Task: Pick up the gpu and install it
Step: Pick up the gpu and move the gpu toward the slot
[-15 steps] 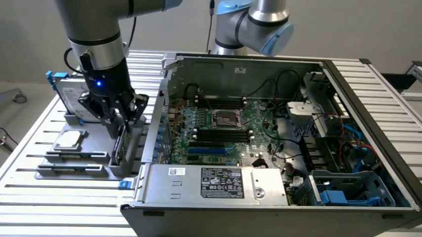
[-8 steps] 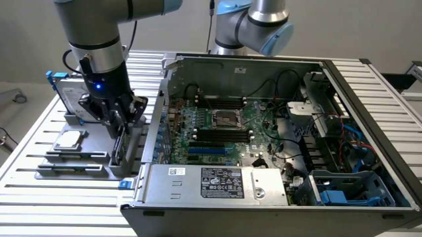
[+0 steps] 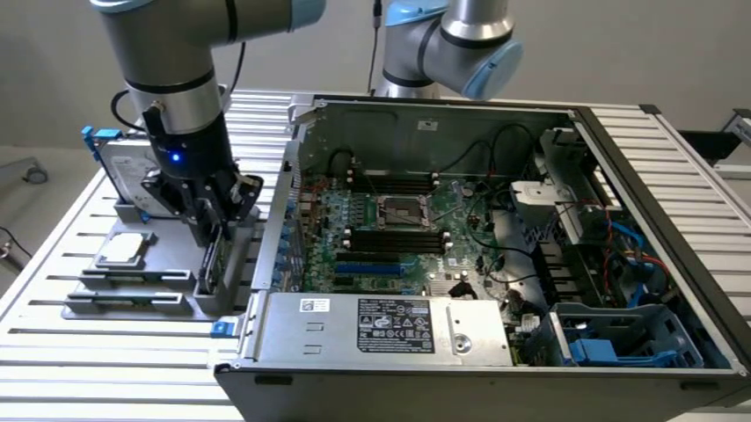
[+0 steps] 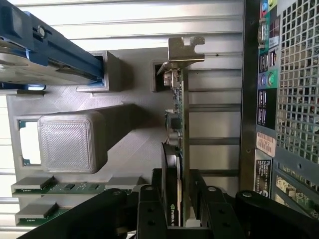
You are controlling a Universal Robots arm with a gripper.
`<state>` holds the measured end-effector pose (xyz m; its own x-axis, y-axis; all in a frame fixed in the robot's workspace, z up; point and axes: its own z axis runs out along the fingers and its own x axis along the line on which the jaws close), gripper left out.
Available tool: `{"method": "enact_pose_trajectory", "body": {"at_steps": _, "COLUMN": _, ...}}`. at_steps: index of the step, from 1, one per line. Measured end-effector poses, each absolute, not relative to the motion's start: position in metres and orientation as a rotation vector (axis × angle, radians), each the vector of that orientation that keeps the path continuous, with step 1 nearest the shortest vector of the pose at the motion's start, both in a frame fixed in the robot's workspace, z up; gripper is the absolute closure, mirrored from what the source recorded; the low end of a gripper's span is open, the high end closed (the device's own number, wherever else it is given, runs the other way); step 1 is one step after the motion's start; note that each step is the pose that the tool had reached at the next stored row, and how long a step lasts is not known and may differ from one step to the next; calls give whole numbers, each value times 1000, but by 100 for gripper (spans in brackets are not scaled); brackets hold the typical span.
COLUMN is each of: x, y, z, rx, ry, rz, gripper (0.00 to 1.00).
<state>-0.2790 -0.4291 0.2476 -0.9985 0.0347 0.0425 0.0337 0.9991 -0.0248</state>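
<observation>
The gpu stands on edge in a slot of the grey holder, just outside the open computer case on the exterior view's left. In the wrist view the gpu shows edge-on: green board, black cooler, silver bracket at its far end. My gripper has come down over its upper edge. Its black fingers stand on both sides of the card, but the gripper is still part open, not yet shut on it. The card is still seated in the holder.
The holder also carries a silver hard drive with blue frame, a square processor chip and memory sticks. The case wall is close beside the card. Inside lies the motherboard with blue slots. A second arm stands behind the case.
</observation>
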Motion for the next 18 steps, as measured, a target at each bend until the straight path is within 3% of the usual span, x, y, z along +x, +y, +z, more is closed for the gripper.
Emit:
{"method": "enact_pose_trajectory", "body": {"at_steps": 10, "x": -279, "y": -427, "z": 242, "rx": -79, "ry": -3095, "rz": 29, "gripper": 64}}
{"method": "enact_pose_trajectory", "body": {"at_steps": 18, "x": -279, "y": -427, "z": 240, "rx": -78, "ry": -3094, "rz": -15, "gripper": 64}}
